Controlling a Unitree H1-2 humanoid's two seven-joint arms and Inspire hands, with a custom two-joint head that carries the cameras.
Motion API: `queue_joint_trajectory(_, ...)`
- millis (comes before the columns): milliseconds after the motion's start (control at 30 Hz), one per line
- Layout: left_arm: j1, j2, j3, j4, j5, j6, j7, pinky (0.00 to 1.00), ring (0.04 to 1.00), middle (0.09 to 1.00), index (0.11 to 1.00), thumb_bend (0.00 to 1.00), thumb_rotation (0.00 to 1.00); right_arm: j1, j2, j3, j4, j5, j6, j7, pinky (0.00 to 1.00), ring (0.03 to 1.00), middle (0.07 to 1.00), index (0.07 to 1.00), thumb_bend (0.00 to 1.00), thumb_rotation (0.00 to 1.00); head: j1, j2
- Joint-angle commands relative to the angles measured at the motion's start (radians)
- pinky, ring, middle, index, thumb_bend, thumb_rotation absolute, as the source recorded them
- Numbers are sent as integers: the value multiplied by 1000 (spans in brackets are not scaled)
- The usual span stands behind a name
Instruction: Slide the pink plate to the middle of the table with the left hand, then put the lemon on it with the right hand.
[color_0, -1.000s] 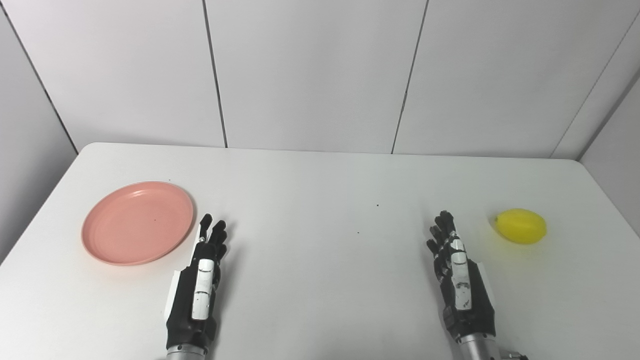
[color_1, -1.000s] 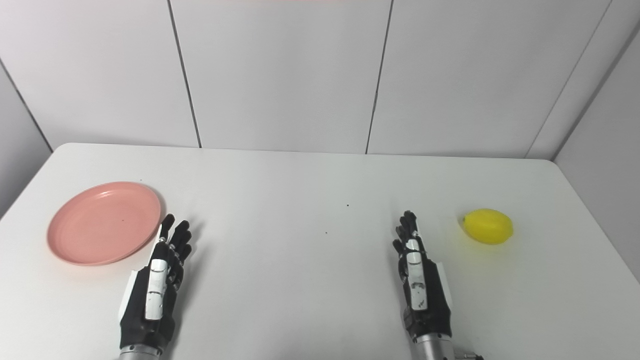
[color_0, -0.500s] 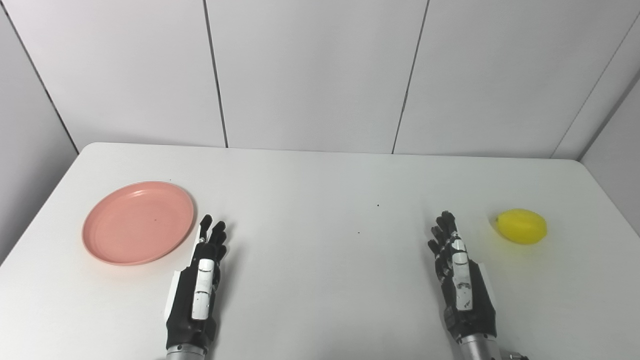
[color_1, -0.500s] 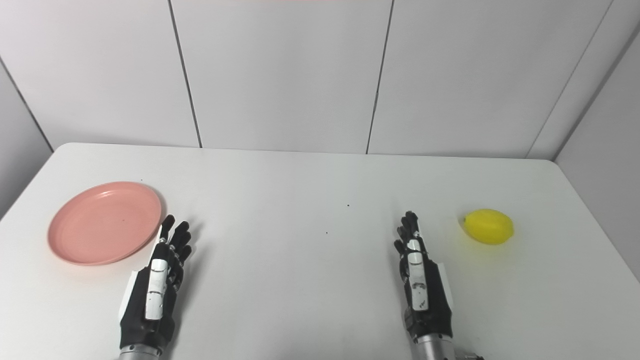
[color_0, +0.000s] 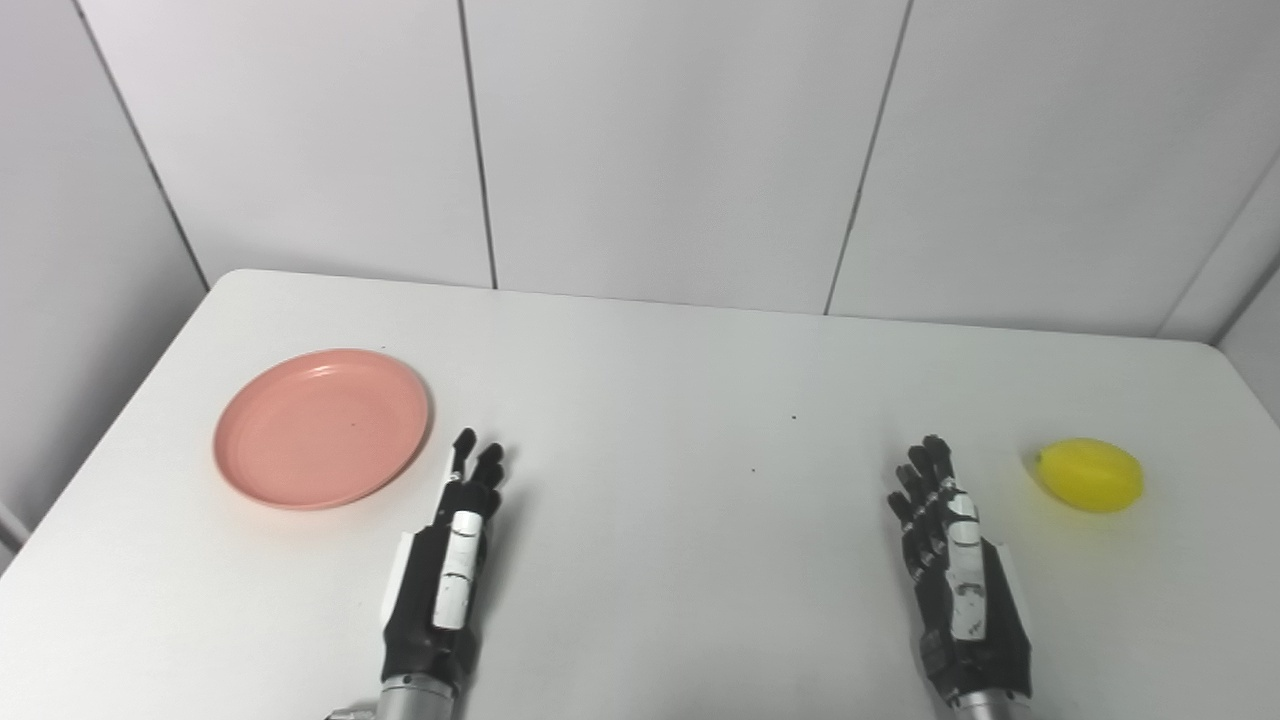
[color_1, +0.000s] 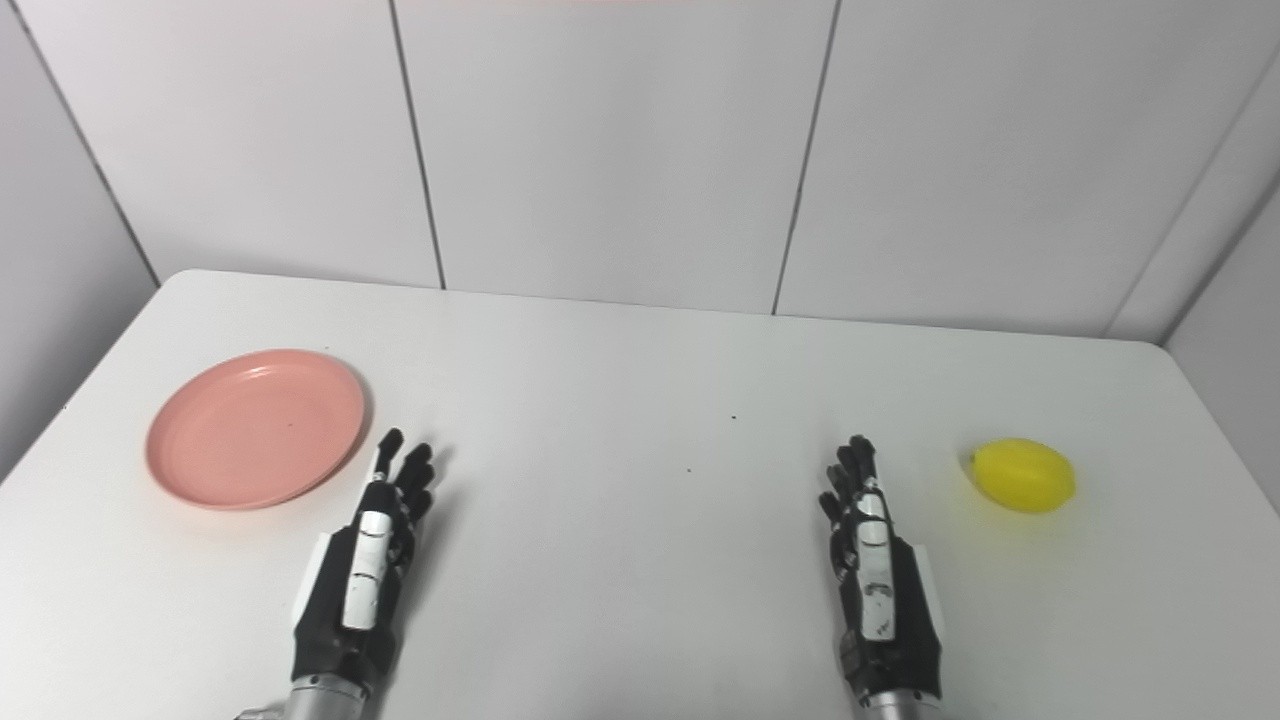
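Note:
A pink plate (color_0: 322, 427) lies flat on the white table (color_0: 650, 380) at the left. A yellow lemon (color_0: 1091, 475) lies on the table at the right. My left hand (color_0: 446, 571) rests open and empty on the table, just right of the plate and a little nearer to me, its fingertips short of the plate's rim. My right hand (color_0: 957, 577) rests open and empty, fingers extended, to the left of the lemon and apart from it. The plate (color_1: 256, 427) and lemon (color_1: 1023, 476) also show in the right eye view.
White wall panels stand behind the table's far edge. Two small dark specks (color_0: 794, 418) mark the table's middle. The table's left and right edges run close to the plate and the lemon.
The whole picture has shifted to the right, so the camera has moved. The hands, plate and lemon keep their places relative to one another.

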Motion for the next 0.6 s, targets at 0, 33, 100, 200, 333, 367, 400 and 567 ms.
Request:
queue_joint_trajectory(0, 35, -35, -5, 2, 15, -65, 14, 1000, 978, 963, 1000, 672, 955, 41, -32, -21, 73, 17, -36, 23, 1000, 1000, 1000, 1000, 773, 1000, 6, -2)
queue_joint_trajectory(33, 35, -37, -9, 8, 17, -71, 17, 1000, 978, 963, 1000, 671, 955, 40, -36, -22, 77, 19, -38, 26, 1000, 1000, 1000, 1000, 773, 1000, 16, -8)
queue_joint_trajectory(100, 35, -42, -16, 15, 22, -78, 24, 1000, 978, 963, 1000, 672, 952, 40, -43, -24, 84, 24, -39, 29, 1000, 1000, 1000, 1000, 778, 1000, 27, -16)
queue_joint_trajectory(200, 35, -47, -23, 21, 26, -83, 34, 1000, 979, 961, 1000, 668, 945, 40, -51, -26, 92, 28, -42, 32, 1000, 1000, 1000, 1000, 786, 1000, 36, -22)
queue_joint_trajectory(333, 35, -55, -30, 29, 38, -88, 47, 1000, 976, 958, 1000, 681, 940, 40, -65, -26, 98, 32, -46, 41, 1000, 1000, 1000, 1000, 790, 1000, 60, -34)
queue_joint_trajectory(367, 34, -57, -30, 34, 39, -90, 50, 1000, 974, 956, 1000, 686, 935, 41, -67, -26, 99, 33, -48, 43, 1000, 1000, 1000, 1000, 786, 1000, 72, -39)
queue_joint_trajectory(400, 34, -59, -31, 36, 40, -92, 51, 1000, 973, 955, 1000, 687, 932, 41, -69, -27, 100, 33, -49, 45, 1000, 1000, 1000, 1000, 785, 1000, 72, -39)
queue_joint_trajectory(567, 33, -69, -33, 52, 49, -107, 56, 1000, 972, 954, 1000, 693, 918, 48, -80, -29, 100, 38, -52, 56, 1000, 1000, 1000, 1000, 771, 1000, 107, -56)
